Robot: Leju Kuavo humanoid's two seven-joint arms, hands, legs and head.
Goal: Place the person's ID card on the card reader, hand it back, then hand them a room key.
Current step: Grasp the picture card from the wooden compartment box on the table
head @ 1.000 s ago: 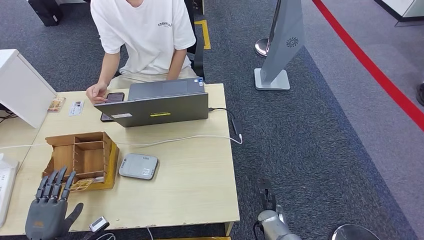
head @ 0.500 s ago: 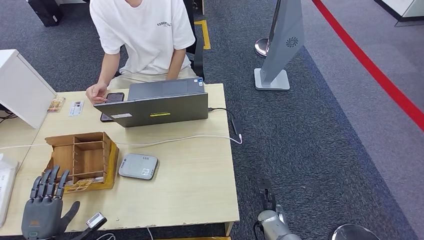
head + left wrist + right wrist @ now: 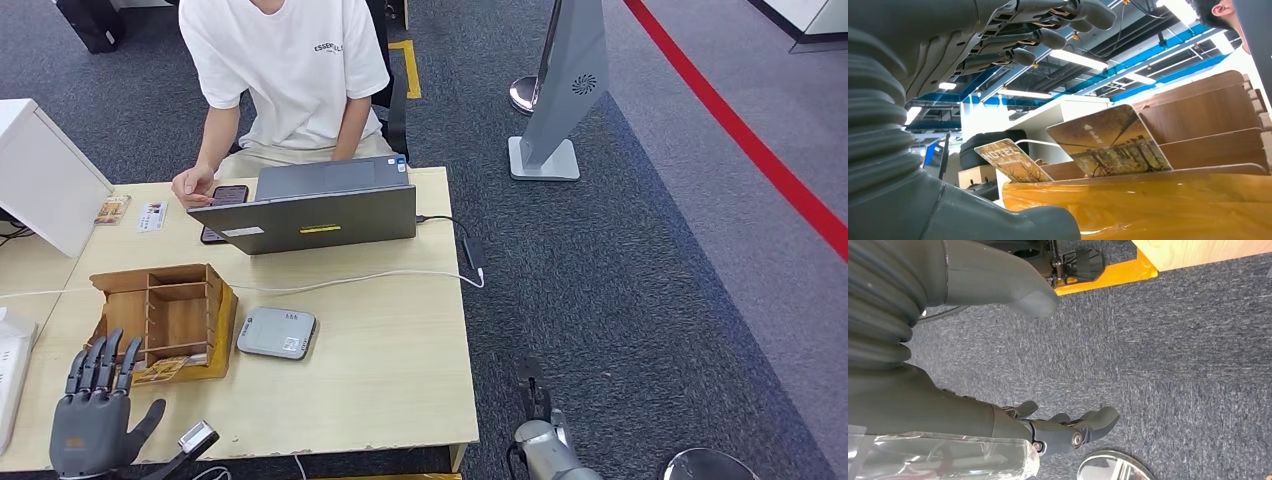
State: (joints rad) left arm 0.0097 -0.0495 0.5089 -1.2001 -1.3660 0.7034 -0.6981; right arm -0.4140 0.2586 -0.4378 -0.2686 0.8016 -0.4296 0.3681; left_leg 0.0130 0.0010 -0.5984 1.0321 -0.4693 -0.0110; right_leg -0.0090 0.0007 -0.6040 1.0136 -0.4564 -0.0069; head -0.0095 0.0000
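**Left hand shifted slightly at the card box; no card taken yet**

While the table and everything on it stood as they had a second earlier, the left hand [image 3: 95,415] alone had moved; it had shifted a little to the left half a second before, and had then come a little forward and up, so that its fingertips lay just short of the front of the wooden box [image 3: 165,315]; its fingers were straight and spread, the thumb out to the side, and it held nothing. In the left wrist view two room key cards [image 3: 1108,142] stood tilted in the front slot of the box, with the fingers [image 3: 1048,37] apart from them and not touching. The right hand [image 3: 1068,430] hung beside the table over the carpet, fingers loosely curled around nothing. The card reader [image 3: 277,332] lay flat just beside the box with nothing on it; two small cards [image 3: 152,216] lay at the far left of the table, near the person's hand [image 3: 192,186], which rested by a phone behind the laptop [image 3: 310,215]; whether either was the ID card could not be told.

Judgement: the small movement looked like an adjustment before a reach toward the box; no step of the task appeared finished, since the reader was bare and both hands were empty.
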